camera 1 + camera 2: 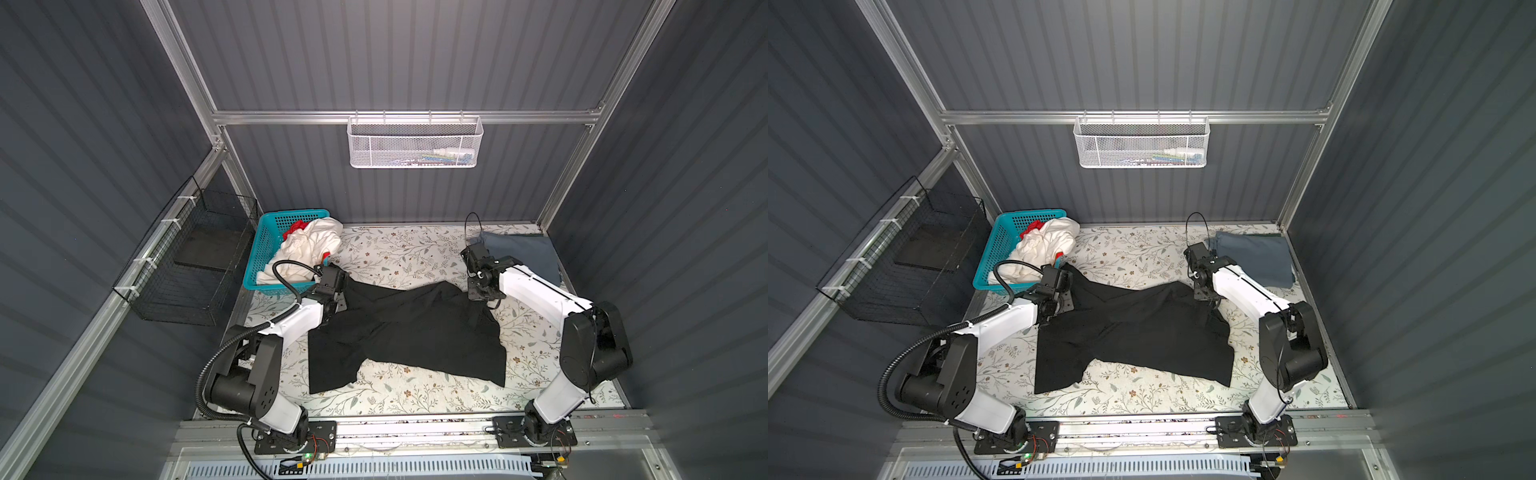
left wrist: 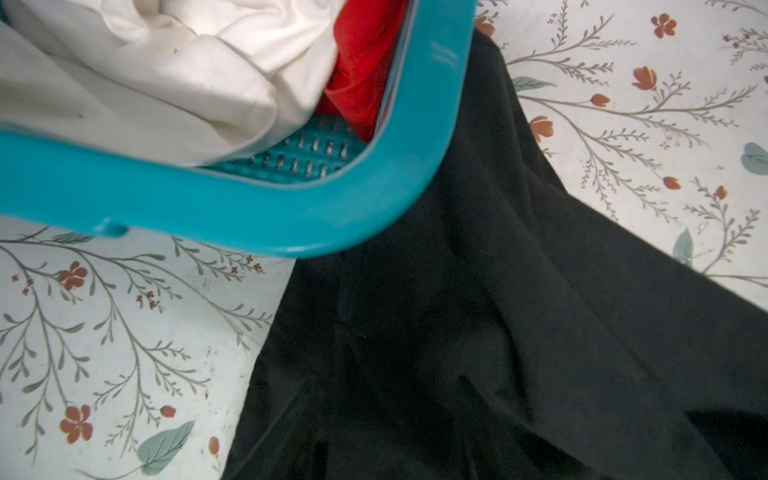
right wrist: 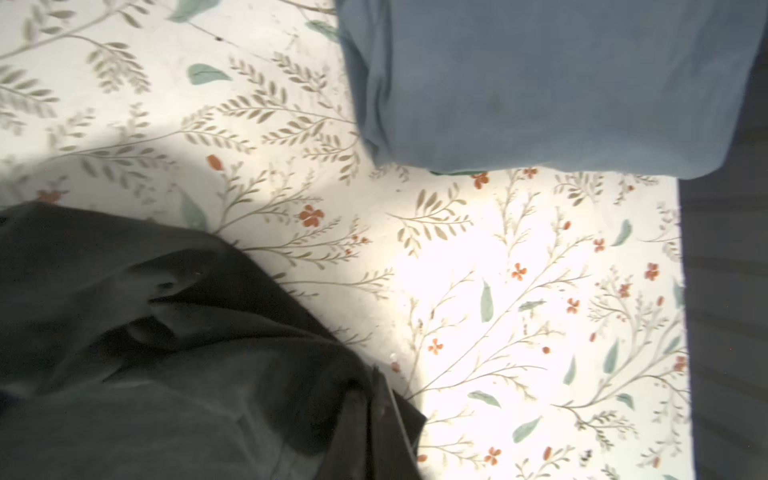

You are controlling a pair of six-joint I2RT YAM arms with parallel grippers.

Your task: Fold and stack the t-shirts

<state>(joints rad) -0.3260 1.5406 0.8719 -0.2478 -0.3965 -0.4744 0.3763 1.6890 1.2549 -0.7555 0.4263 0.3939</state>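
Note:
A large black t-shirt lies spread and creased on the floral table, with its far edge drawn up between my two grippers. My left gripper is half open at the far left corner beside the teal basket; in the left wrist view black cloth hides its jaws. My right gripper is shut on the far right corner. A folded blue-grey t-shirt lies at the back right. A white t-shirt and a red one lie crumpled in the basket.
The teal basket stands at the back left, touching the black shirt's corner. A black wire basket hangs on the left wall and a white mesh basket on the back rail. Walls enclose the floral table.

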